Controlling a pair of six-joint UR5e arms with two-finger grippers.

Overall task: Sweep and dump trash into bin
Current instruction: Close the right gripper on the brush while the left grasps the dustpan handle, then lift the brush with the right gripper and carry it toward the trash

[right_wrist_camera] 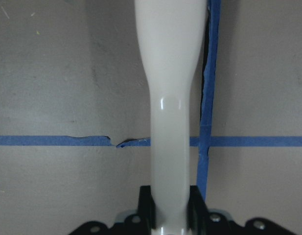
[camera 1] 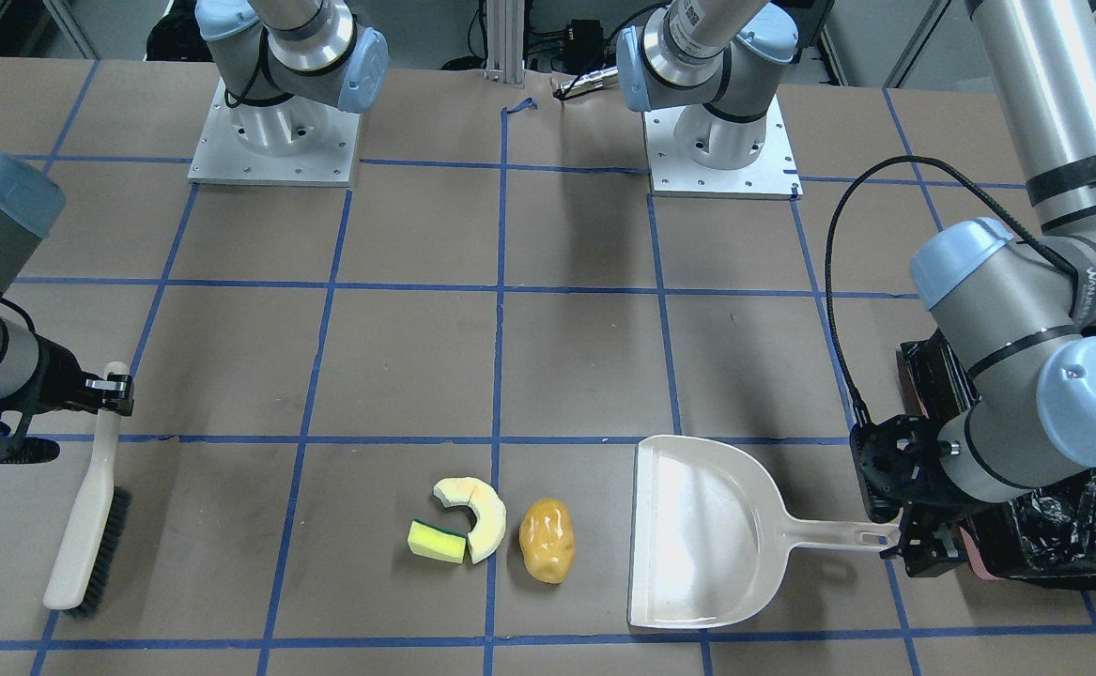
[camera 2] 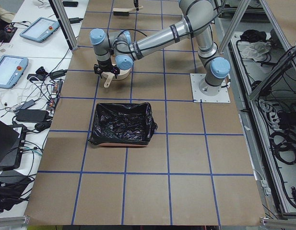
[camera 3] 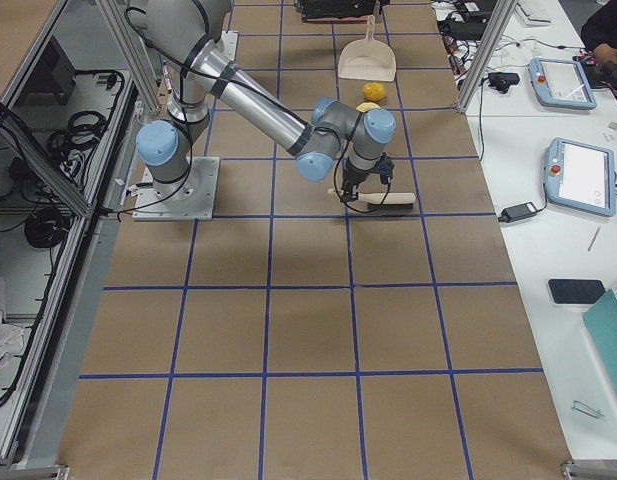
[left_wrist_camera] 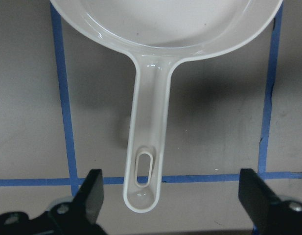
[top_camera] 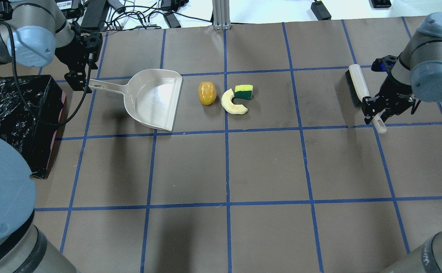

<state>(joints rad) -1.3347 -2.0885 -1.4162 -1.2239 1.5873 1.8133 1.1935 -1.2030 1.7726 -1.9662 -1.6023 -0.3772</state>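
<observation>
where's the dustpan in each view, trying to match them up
Exterior front-facing: dustpan lower right of centre.
Overhead exterior: dustpan upper left.
Exterior left: upper left, mostly hidden under the near arm.
Exterior right: dustpan top centre.
Left wrist: handle up the middle, inside the open left tool.
Right wrist: not in it, only the brush.
Landmark: potato by its mouth.

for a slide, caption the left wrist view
open left gripper straddling the tip of the dustpan handle on the blue-taped table, not yet gripping
</observation>
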